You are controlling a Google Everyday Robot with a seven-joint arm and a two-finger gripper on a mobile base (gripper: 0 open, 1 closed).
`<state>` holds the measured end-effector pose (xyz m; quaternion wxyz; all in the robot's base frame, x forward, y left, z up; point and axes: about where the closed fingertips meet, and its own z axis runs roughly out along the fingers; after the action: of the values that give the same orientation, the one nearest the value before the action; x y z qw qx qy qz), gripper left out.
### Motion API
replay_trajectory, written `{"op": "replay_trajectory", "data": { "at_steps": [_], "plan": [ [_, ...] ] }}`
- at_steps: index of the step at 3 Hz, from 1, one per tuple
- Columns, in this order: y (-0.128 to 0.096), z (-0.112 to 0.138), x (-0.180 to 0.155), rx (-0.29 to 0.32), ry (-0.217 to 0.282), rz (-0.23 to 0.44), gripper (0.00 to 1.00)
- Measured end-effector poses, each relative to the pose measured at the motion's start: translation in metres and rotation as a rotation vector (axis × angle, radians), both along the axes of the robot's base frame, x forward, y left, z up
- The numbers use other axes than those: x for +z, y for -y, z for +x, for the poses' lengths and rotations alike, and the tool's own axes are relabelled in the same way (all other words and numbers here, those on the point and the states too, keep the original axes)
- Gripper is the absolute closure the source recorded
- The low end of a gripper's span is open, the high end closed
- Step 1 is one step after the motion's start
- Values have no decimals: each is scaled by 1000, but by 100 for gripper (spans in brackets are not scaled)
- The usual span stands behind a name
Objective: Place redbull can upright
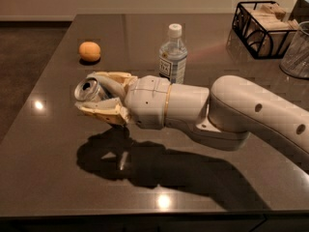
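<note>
1. The gripper (pixel 87 93) hovers over the table (pixel 53 173), jaws clamped around the can (pixel 90 88).
2. The can lies sideways, top pointing left; it likely needs tilting upright before setdown.
3. The bottle (pixel 173 58) stands behind, apart.

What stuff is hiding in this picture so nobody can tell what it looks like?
1. Camera view: the redbull can shows only its silver top. The gripper, over the left-middle of the table, wraps its fingers around the rest.
2. Camera view: the clear container is cut off by the right edge.
3. Camera view: the arm runs off the right edge, so its base is unseen.
</note>
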<state>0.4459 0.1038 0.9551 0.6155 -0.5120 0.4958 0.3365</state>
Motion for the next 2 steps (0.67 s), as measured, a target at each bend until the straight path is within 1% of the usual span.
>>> {"op": "replay_trajectory", "data": {
  "at_steps": [1,2],
  "plan": [
    [4,3,-3,-13,-23,35,100],
    [15,6,-6,-68,-61,96,100]
  ]
}}
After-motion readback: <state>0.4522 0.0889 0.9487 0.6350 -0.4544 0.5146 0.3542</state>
